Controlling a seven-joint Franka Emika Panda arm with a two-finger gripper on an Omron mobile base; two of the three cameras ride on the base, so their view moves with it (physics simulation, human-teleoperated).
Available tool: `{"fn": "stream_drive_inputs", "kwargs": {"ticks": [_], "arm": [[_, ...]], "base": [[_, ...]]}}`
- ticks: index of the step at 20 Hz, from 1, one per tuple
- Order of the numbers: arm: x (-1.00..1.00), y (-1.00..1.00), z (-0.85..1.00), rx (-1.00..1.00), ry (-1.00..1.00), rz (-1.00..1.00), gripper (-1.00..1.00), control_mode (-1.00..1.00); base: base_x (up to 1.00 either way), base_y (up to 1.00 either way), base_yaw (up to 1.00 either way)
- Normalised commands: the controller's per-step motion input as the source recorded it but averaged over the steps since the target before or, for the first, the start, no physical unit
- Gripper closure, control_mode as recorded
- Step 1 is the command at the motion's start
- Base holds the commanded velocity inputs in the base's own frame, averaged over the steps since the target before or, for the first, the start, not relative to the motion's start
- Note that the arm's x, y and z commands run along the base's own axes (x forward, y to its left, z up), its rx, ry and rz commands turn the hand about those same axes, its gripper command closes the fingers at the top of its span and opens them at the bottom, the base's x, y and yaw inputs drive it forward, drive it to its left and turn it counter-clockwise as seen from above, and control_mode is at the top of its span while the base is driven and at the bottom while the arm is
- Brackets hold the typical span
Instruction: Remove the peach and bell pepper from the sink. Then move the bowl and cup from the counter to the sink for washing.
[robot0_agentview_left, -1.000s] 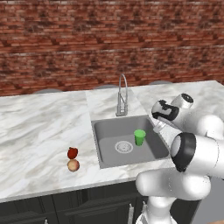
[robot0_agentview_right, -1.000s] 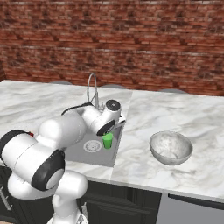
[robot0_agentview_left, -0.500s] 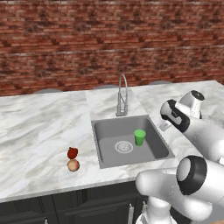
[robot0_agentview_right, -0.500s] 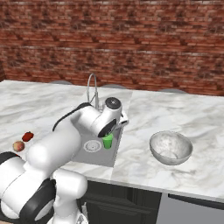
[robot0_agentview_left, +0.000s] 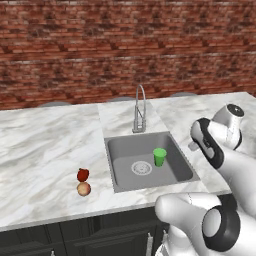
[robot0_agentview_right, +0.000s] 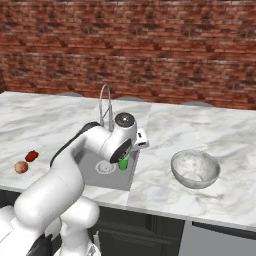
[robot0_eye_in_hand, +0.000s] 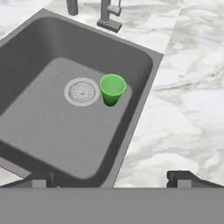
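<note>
The green cup (robot0_agentview_left: 159, 156) (robot0_agentview_right: 123, 163) (robot0_eye_in_hand: 112, 89) stands upright in the grey sink (robot0_agentview_left: 170, 172) (robot0_eye_in_hand: 48, 131), just right of the round drain. My gripper (robot0_eye_in_hand: 111, 180) (robot0_agentview_left: 192, 146) (robot0_agentview_right: 141, 142) hovers over the basin's right rim, its fingertips wide apart with nothing between them, so it is open. The silvery bowl (robot0_agentview_right: 195, 168) sits on the marble counter (robot0_agentview_right: 220, 132) to the right of the sink. Left of the sink on the counter lie the dark red bell pepper (robot0_agentview_left: 83, 174) (robot0_agentview_right: 31, 156) and, just in front of it, the peach (robot0_agentview_left: 84, 189) (robot0_agentview_right: 21, 167).
The arched chrome faucet (robot0_agentview_left: 140, 107) (robot0_agentview_right: 106, 104) rises behind the basin, and its base (robot0_eye_in_hand: 108, 17) lies at the top of the hand view. A brick wall (robot0_agentview_left: 125, 50) backs the counter. Dark cabinets (robot0_agentview_left: 75, 235) run below the front edge.
The hand has drawn back toward my base, still by the sink's right rim. The cup, bowl, peach and pepper have stayed put.
</note>
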Motion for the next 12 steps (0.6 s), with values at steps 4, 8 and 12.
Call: {"fn": "stream_drive_inputs", "kwargs": {"ticks": [4,8,12], "arm": [[-0.28,-0.24,0.11,0.00,0.00,-0.12,-1.00,-1.00],[-0.24,-0.30,0.09,0.00,0.00,-0.11,-1.00,-1.00],[-0.17,-0.30,0.15,0.00,0.00,-0.11,-1.00,-1.00]], "base": [[0.00,0.00,0.00],[0.00,0.00,0.00],[0.00,0.00,0.00]]}}
